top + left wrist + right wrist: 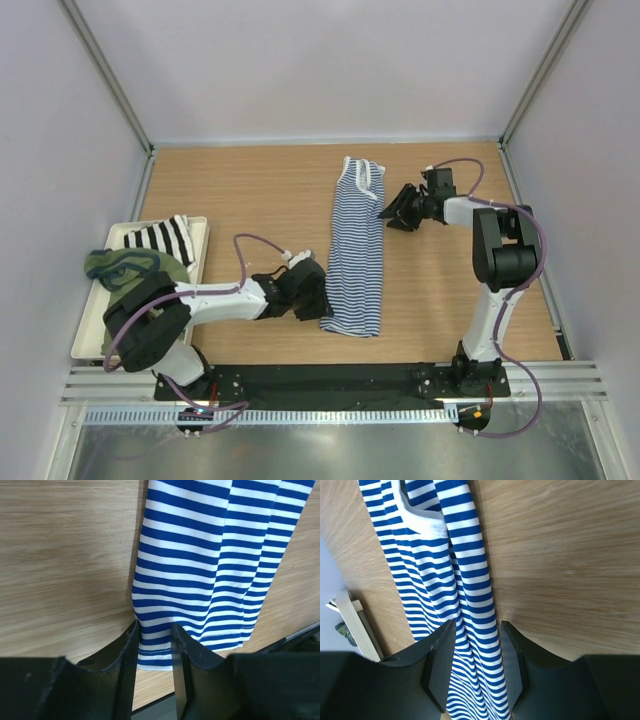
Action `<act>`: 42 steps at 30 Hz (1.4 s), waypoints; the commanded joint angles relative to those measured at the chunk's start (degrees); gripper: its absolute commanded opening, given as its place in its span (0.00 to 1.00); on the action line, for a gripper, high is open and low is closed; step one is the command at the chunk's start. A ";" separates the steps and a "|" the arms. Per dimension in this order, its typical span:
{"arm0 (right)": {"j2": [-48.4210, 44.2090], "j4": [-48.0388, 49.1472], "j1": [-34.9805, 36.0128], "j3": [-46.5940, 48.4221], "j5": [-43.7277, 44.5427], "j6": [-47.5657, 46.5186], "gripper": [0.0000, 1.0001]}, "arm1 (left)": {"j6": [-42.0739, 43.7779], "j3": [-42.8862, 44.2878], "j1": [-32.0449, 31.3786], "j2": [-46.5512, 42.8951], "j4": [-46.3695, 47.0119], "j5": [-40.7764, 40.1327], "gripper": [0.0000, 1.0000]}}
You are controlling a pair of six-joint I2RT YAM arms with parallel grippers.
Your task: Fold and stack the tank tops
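The navy-and-white striped tank top point(357, 250) lies folded lengthwise in a long strip on the middle of the table, neck end far. My left gripper point(312, 297) is open at its near left hem corner; in the left wrist view the gripper point(153, 632) straddles the hem of the striped top point(200, 575). My right gripper point(393, 213) is open at the strip's far right edge; in the right wrist view it point(477, 630) hovers over the striped top point(440, 580). The olive green tank top point(130, 266) lies bunched on the tray.
A white tray point(92, 325) stands at the left edge, also holding a black-and-white striped cloth point(160, 238). Its corner shows in the right wrist view point(351, 614). Grey walls enclose the table on three sides. A black rail point(330, 380) runs along the near edge.
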 commanded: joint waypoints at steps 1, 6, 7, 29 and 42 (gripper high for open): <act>0.30 3.98 -0.19 1.27 -1.92 0.26 0.47 | -0.20 1.26 0.09 1.74 4.44 2.24 0.31; 3.98 2.14 -0.10 5.48 -0.26 -0.18 0.41 | -1.69 -1.20 -0.52 1.13 5.15 2.24 0.06; 4.60 1.87 -0.10 6.18 -0.08 -0.18 0.41 | -2.30 -2.07 -1.22 0.34 5.15 2.07 0.00; 10.06 -2.61 1.48 14.90 3.26 1.14 0.40 | -5.92 -8.23 -4.40 -6.16 4.63 -2.77 0.18; -19.09 -6.56 3.85 -10.75 8.54 -2.02 0.42 | 0.07 -4.72 0.88 -14.08 -4.08 0.04 0.27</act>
